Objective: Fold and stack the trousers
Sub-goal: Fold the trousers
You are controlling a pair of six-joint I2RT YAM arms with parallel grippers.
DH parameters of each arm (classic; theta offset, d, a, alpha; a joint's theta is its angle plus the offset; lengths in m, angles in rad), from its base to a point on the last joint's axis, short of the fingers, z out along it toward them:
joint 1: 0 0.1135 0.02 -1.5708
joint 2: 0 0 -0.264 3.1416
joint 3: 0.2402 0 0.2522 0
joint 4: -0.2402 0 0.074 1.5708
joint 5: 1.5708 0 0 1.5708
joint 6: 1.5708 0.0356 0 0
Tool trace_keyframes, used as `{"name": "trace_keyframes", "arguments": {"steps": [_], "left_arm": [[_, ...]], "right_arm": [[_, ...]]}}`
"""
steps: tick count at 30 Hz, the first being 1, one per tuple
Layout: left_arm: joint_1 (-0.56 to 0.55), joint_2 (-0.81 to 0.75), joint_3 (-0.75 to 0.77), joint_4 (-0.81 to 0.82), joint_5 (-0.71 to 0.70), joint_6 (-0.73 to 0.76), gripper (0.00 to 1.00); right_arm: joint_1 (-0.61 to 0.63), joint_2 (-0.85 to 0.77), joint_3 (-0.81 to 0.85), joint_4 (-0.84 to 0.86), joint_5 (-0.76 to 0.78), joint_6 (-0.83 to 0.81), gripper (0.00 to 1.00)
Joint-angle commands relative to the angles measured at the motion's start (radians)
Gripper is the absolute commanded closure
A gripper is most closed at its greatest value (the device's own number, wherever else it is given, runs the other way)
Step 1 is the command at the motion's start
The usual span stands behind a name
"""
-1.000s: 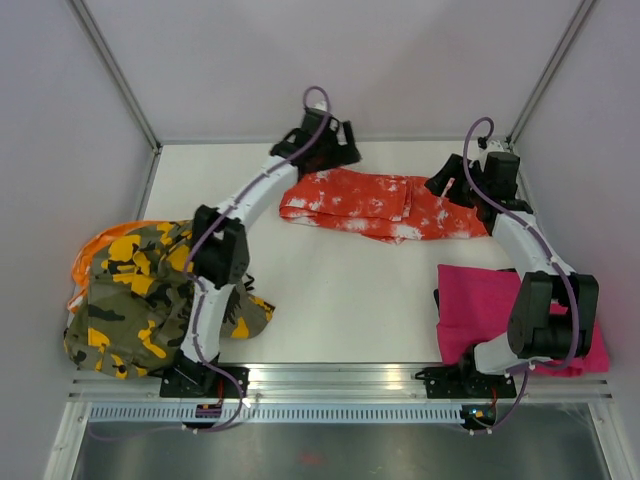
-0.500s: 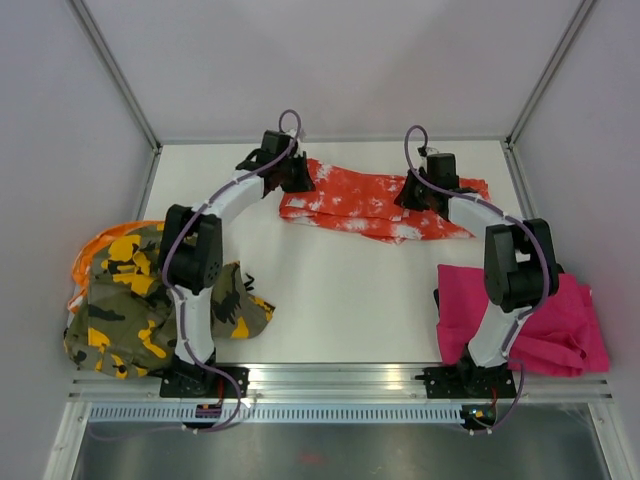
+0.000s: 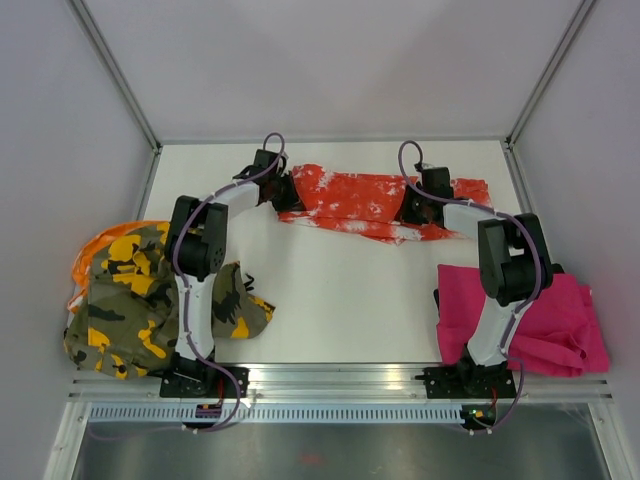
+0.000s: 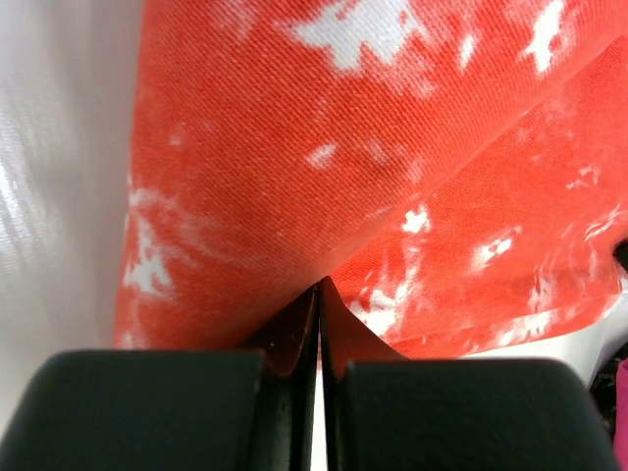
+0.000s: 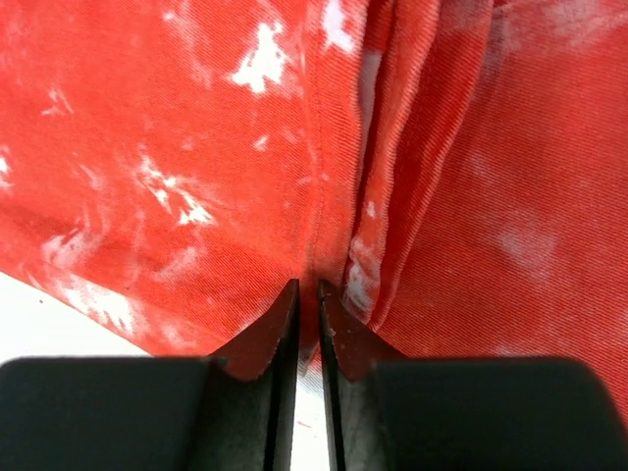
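At the near left corner, the camouflage trousers lie in a crumpled heap, partly over the table's left edge. At the near right, the magenta pink trousers are bunched against the right edge. Between them the white table is bare out to mid-depth. Beyond that the orange-red splatter trousers lie flattened, their long axis running left to right close to the far edge. The left gripper has its jaws pressed together on a fold at the cloth's left end. The right gripper is pinched on a seam ridge near the middle of its length.
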Motion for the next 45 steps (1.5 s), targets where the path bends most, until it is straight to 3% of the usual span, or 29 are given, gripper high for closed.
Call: {"name": "trace_keyframes", "arguments": {"steps": [1, 3, 5, 7, 8, 12, 18, 26, 29, 30, 31, 33, 35, 39, 45], "left_arm": [[0.026, -0.057, -0.012, -0.061, 0.024, 0.063, 0.93], [0.026, -0.127, -0.01, -0.061, 0.041, 0.087, 0.87], [0.024, -0.195, -0.004, -0.061, 0.031, 0.124, 0.78], [0.027, -0.235, 0.004, -0.063, 0.017, 0.144, 0.57], [0.026, -0.267, 0.007, -0.064, 0.014, 0.164, 0.43], [0.027, -0.316, 0.0, -0.075, -0.011, 0.198, 0.26], [0.043, -0.338, -0.039, -0.101, -0.029, 0.224, 0.25], [0.084, -0.367, -0.093, -0.125, -0.037, 0.244, 0.25], [0.096, -0.384, -0.111, -0.133, -0.037, 0.253, 0.25], [0.101, -0.391, -0.118, -0.135, -0.04, 0.256, 0.25], [0.103, -0.396, -0.124, -0.135, -0.043, 0.26, 0.25], [0.11, -0.413, -0.138, -0.139, -0.049, 0.261, 0.25], [0.115, -0.428, -0.145, -0.142, -0.043, 0.257, 0.25], [0.139, -0.442, -0.15, -0.144, -0.037, 0.216, 0.25], [0.234, -0.435, -0.173, -0.132, -0.007, 0.1, 0.25]], "right_arm": [[0.002, -0.029, 0.068, -0.095, 0.001, -0.034, 0.75], [0.002, -0.069, 0.124, -0.112, -0.005, -0.042, 0.66], [0.002, -0.102, 0.161, -0.137, 0.016, -0.047, 0.47], [0.002, -0.11, 0.216, -0.168, 0.061, -0.062, 0.32], [0.002, -0.104, 0.247, -0.177, 0.072, -0.076, 0.29], [0.002, -0.051, 0.299, -0.218, 0.13, -0.113, 0.24], [0.0, 0.052, 0.313, -0.227, 0.158, -0.094, 0.24], [0.0, 0.155, 0.349, -0.226, 0.113, -0.062, 0.37], [0.002, 0.166, 0.358, -0.226, 0.09, -0.06, 0.59], [0.002, 0.164, 0.361, -0.226, 0.084, -0.059, 0.73], [0.003, 0.155, 0.362, -0.226, 0.084, -0.059, 0.8], [0.012, 0.138, 0.373, -0.224, 0.084, -0.05, 0.93], [0.034, 0.106, 0.397, -0.224, 0.082, -0.047, 0.99], [0.091, 0.077, 0.499, -0.22, 0.031, -0.004, 1.0], [0.233, 0.166, 0.81, -0.191, -0.103, 0.108, 1.0]]}}
